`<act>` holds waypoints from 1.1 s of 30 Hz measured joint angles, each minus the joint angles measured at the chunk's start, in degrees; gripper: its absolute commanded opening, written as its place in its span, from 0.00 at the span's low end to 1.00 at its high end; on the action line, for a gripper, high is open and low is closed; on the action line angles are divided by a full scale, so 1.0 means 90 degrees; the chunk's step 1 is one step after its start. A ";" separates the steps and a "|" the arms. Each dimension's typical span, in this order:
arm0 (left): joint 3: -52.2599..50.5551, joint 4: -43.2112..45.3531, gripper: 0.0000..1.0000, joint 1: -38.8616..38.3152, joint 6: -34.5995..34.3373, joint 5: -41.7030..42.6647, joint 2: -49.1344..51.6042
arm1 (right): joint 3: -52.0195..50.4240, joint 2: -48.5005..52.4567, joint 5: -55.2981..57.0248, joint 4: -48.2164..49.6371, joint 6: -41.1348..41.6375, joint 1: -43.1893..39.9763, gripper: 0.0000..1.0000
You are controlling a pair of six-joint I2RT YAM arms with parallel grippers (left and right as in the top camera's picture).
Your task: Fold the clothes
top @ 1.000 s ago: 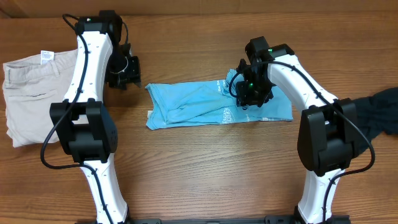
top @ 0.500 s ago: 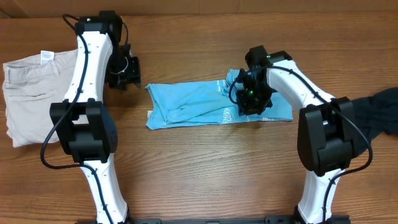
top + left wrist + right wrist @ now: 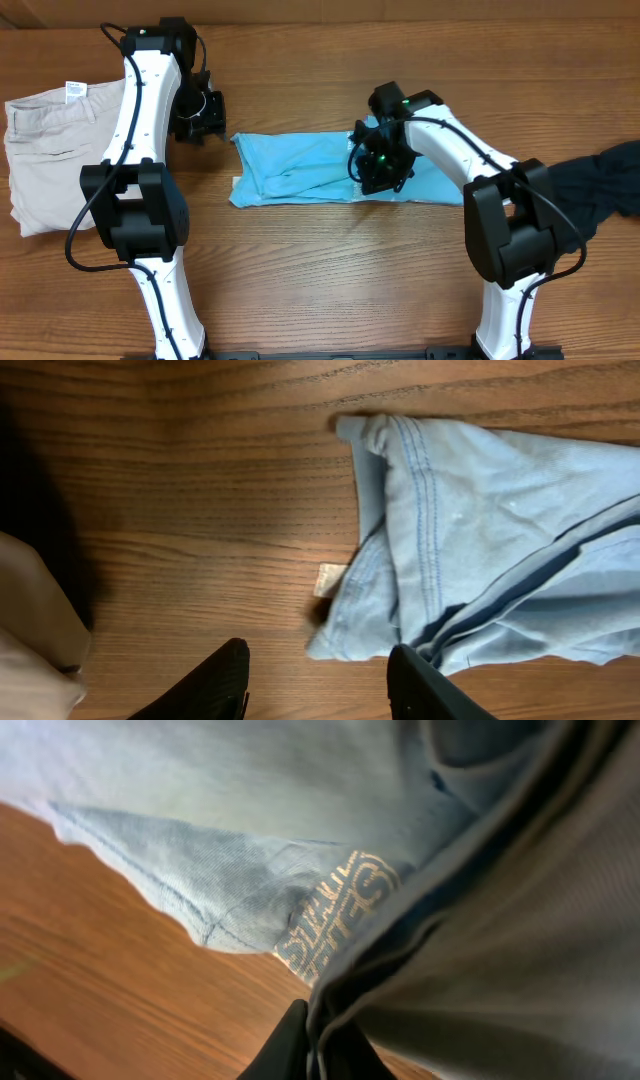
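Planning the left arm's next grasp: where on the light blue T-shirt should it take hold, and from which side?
Its hemmed left end, from above on the left side: the T-shirt lies flat there, free beside the open left gripper; the right gripper pinches it further right.

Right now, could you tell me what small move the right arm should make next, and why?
Probably open and let go of the pinched edge, then rise away: the right end effector is shut on the light blue T-shirt, which lies in a long strip, its right end already folded over leftward.
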 measured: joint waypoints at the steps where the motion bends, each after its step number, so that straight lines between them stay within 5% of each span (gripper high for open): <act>1: 0.0000 -0.0002 0.49 0.0000 0.0000 0.0000 0.0000 | 0.0000 0.0000 -0.0017 -0.0005 -0.0024 0.0032 0.34; 14: -0.0002 -0.0097 0.64 0.0000 -0.0022 0.0002 0.0000 | 0.0012 -0.0078 0.0682 -0.0066 0.0134 -0.0233 0.34; 22: -0.0085 0.0304 0.66 0.0000 -0.0012 0.0447 0.0000 | 0.0272 -0.1248 0.0979 -0.0083 0.0291 -0.0787 0.41; 33: -0.1851 0.1559 0.66 -0.0284 0.0736 0.1032 0.0002 | 0.0352 -0.1547 0.1039 -0.0214 0.0289 -0.1052 0.41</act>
